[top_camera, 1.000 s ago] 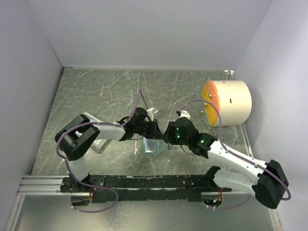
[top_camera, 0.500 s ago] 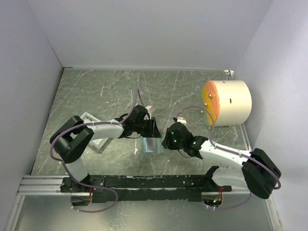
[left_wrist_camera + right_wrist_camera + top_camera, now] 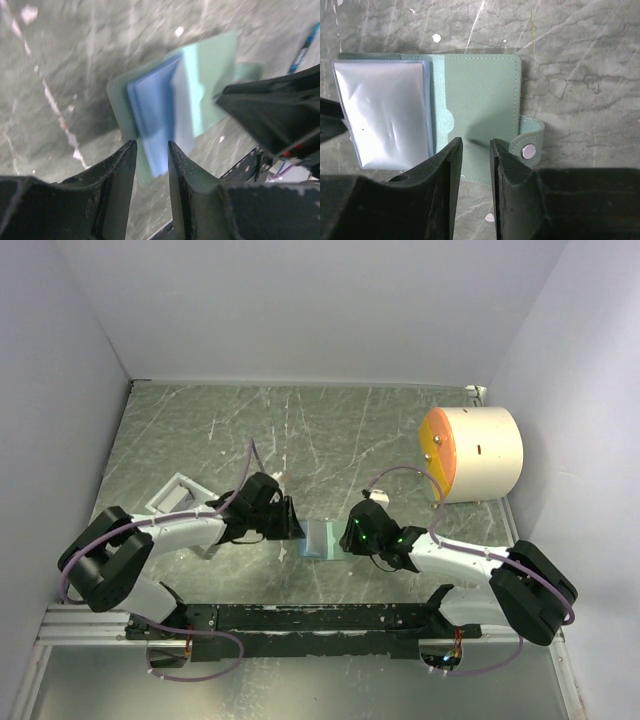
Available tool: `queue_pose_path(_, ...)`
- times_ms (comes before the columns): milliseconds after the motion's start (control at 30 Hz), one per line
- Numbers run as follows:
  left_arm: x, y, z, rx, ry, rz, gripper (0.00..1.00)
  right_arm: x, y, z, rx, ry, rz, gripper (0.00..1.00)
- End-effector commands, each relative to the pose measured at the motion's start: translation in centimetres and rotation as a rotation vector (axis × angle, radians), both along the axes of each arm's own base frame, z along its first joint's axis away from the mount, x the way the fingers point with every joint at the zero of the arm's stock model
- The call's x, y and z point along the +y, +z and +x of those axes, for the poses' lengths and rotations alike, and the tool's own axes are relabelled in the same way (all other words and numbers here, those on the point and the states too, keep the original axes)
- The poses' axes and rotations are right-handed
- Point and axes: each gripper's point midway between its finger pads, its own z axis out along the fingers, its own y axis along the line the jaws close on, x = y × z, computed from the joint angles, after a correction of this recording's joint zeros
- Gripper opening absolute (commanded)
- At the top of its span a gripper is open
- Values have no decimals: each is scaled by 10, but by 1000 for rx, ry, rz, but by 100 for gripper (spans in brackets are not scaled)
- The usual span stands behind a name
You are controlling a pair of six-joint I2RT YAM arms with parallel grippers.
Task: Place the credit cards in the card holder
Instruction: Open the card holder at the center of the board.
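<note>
The card holder (image 3: pixel 320 538) lies open on the table between my two grippers. In the right wrist view its sage-green flap (image 3: pixel 480 95) and snap tab (image 3: pixel 528 148) are on the right, with clear sleeves on light blue (image 3: pixel 382 112) on the left. My right gripper (image 3: pixel 476 142) hovers over the flap's near edge, jaws slightly apart, with nothing between them; it also shows in the top view (image 3: pixel 347 537). My left gripper (image 3: pixel 151 145) is just left of the holder (image 3: pixel 170 105), jaws slightly apart and empty. No credit cards are visible.
A shallow white tray (image 3: pixel 172 496) sits at the left, behind the left arm. A large cream cylinder with an orange face (image 3: pixel 472 453) lies at the right by the wall. White walls close in the table on three sides.
The left arm has drawn back to the left, off the card holder. The right gripper has moved lower at the holder's right side. The holder now lies flatter.
</note>
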Motion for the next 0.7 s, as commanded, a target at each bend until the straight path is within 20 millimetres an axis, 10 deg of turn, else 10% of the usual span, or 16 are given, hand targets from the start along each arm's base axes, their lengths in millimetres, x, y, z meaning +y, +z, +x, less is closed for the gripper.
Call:
queue_pose_path(0,-2,-8,-11,41,-20,-49,44,-11,-8,-2,5,-25,-44,29)
queue_pose_path(667,19,-27,-17,64,42,25,49,-15,-13,-4,13,-28,-64,28)
